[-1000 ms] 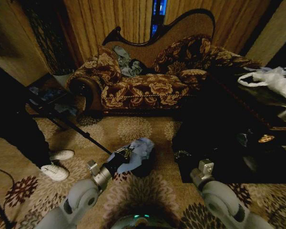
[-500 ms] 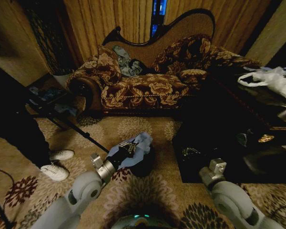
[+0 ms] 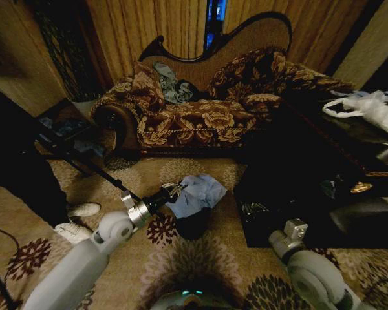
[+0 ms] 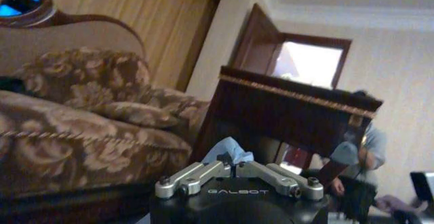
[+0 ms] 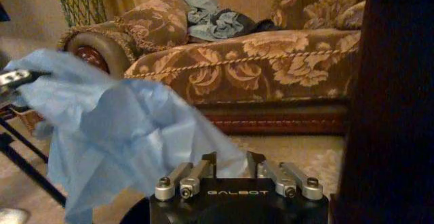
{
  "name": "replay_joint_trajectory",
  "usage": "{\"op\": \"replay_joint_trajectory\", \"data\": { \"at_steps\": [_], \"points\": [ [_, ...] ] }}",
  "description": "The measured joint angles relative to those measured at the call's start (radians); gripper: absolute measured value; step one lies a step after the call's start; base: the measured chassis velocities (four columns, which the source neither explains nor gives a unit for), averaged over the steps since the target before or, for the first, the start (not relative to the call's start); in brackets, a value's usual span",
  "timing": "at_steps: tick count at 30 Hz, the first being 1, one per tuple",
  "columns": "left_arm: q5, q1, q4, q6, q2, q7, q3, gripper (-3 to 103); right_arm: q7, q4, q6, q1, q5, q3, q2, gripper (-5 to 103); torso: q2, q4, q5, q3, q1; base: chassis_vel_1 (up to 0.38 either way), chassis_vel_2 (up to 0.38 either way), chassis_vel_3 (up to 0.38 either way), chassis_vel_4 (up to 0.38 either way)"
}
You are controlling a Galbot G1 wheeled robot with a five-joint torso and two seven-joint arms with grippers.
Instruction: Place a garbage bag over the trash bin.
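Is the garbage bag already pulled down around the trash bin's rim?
No. In the head view the garbage bag hangs bunched from the left gripper above the trash bin, not over its rim.

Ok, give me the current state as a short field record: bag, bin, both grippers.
bag: thin pale blue plastic garbage bag, bunched, lifted over the bin
bin: small round black trash bin on the patterned carpet, partly covered by the bag
left gripper: shut on the bag's edge
right gripper: low beside the dark cabinet, fingers at the bag's lower edge
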Motion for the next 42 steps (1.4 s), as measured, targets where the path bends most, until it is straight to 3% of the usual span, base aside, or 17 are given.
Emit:
{"op": "replay_joint_trajectory", "data": {
  "at_steps": [1,3,4,6,10,15,18,30,42],
  "points": [
    [-0.001,-0.012,0.001,0.0,-0.004,0.007,0.003,0,0.001,0.0,-0.003,-0.001,0.011,-0.007,0.006,38,0.0,0.0,0.0002,0.0,0.0,0.0,0.0,0.0,0.0],
    [-0.001,-0.019,0.001,0.0,-0.006,0.01,0.005,0,0.013,0.0,-0.008,0.001,0.032,-0.014,0.011,38,0.0,0.0,0.0001,0.0,0.0,0.0,0.0,0.0,0.0],
    [0.0,-0.027,0.001,0.0,-0.006,0.021,0.008,0,0.051,-0.001,-0.017,0.01,0.076,-0.027,0.017,50,0.0,0.0,0.0001,0.0,0.0,0.0,0.0,0.0,0.0],
    [0.003,-0.029,0.003,0.0,-0.005,0.029,0.009,0,0.07,-0.001,-0.02,0.016,0.102,-0.035,0.019,50,0.0,0.0,0.0002,0.0,0.0,0.0,0.0,0.0,0.0],
    [0.025,-0.03,0.013,-0.013,0.007,0.077,0.017,0,0.185,-0.01,-0.043,0.082,0.307,-0.056,0.026,72,0.0,0.0002,0.0001,0.0,0.0,0.0,0.0,0.0,0.0],
    [0.027,-0.025,0.013,-0.017,0.009,0.092,0.022,0,0.2,-0.026,-0.049,0.104,0.367,-0.064,0.025,83,0.0,0.0002,0.0002,0.0,0.0,0.0,0.0,0.0,0.0],
    [0.028,-0.03,0.016,-0.021,0.011,0.104,0.032,0,0.209,-0.027,-0.054,0.112,0.419,-0.082,0.025,97,0.0,0.0001,0.0001,0.0,0.0,0.0,0.0,0.0,0.0],
    [0.051,-0.033,0.007,-0.025,0.002,0.127,0.059,0,0.275,-0.024,-0.057,0.2,0.662,-0.156,0.049,100,0.0,0.0001,0.0002,0.0,0.0,0.0,0.0,0.0,0.0],
    [0.068,-0.03,0.009,-0.024,-0.011,0.142,0.085,0,0.268,-0.04,-0.052,0.271,0.748,-0.216,0.066,100,0.0,0.0001,0.0001,0.0,0.0,0.0,0.0,0.0,0.0]
  ]
}}
